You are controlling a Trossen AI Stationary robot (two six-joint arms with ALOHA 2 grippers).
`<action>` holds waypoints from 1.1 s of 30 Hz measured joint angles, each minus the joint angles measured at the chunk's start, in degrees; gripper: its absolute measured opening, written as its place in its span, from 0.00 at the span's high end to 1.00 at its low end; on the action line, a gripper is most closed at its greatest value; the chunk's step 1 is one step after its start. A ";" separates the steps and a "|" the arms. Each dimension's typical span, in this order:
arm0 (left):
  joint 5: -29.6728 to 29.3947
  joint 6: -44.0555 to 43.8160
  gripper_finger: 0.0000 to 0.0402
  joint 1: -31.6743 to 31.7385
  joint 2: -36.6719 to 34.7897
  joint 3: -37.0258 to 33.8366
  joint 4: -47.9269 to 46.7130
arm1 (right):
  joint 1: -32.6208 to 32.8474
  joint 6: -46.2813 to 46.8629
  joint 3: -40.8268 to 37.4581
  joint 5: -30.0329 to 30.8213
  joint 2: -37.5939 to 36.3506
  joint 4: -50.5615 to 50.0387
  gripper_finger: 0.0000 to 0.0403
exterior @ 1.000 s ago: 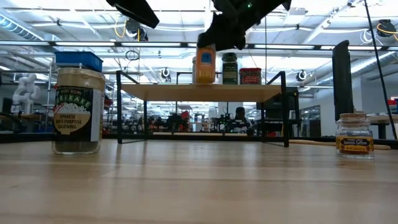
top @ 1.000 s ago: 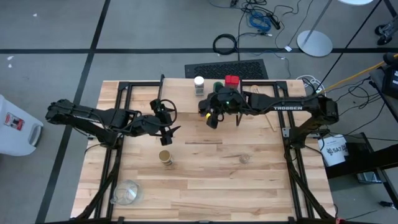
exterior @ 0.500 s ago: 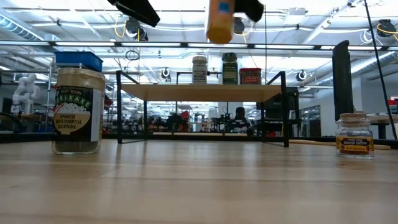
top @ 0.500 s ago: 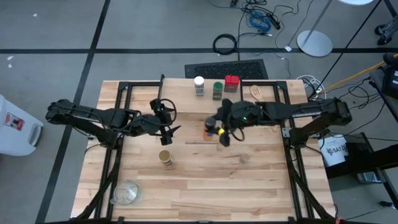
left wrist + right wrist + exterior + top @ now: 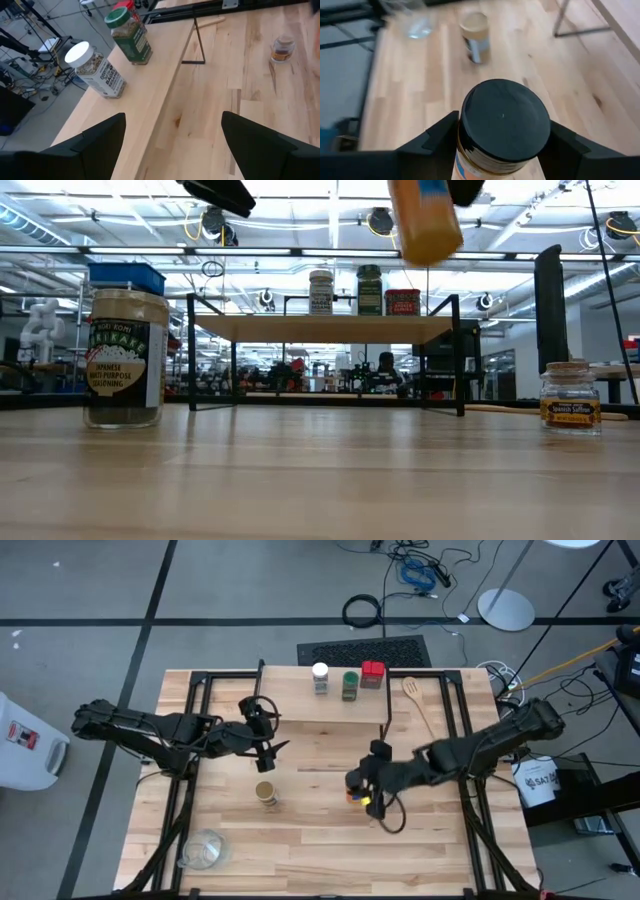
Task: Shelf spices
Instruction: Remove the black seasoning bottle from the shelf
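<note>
My right gripper (image 5: 360, 792) is shut on an orange jar with a black lid (image 5: 502, 125) and holds it high over the middle of the table; the low view shows the orange jar (image 5: 425, 220) well above the shelf's height. The shelf (image 5: 325, 712) stands at the far side. On its plank (image 5: 320, 328) stand a white-lidded jar (image 5: 320, 677), a green-lidded jar (image 5: 350, 685) and a red tin (image 5: 373, 672). A tan-lidded jar (image 5: 266, 793) and a small saffron jar (image 5: 571, 395) stand on the table. My left gripper (image 5: 263, 736) hovers open near the shelf's left end. My right gripper pinches the jar's body just under the black lid (image 5: 470, 167) between its two fingers (image 5: 437, 140), one on each side. The fingers slant downward, coming from the table's right. The jar hangs clear of table and shelf and tilts, lid toward the wrist.
A clear glass bowl (image 5: 203, 850) sits near the front left corner. A wooden spoon (image 5: 420, 705) lies at the far right beside the shelf. Bare wood stretches across the table's middle and near side.
My right gripper has carried the black-lidded jar from over the shelf toward the table's near edge and somewhat to the right, turning as it went. The jar has stayed in the hold, clear of everything, and now tilts.
</note>
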 joint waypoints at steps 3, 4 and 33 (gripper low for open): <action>-0.01 0.02 0.16 -0.39 0.00 0.00 1.02 | 2.03 3.51 -2.96 3.87 1.98 1.44 0.48; 0.00 0.02 0.16 -0.44 0.00 0.00 1.16 | 2.59 4.47 -4.06 4.80 2.66 2.65 0.48; 1.06 1.74 0.16 -0.81 0.00 0.00 7.93 | 4.08 5.41 -15.11 9.67 7.24 18.07 0.48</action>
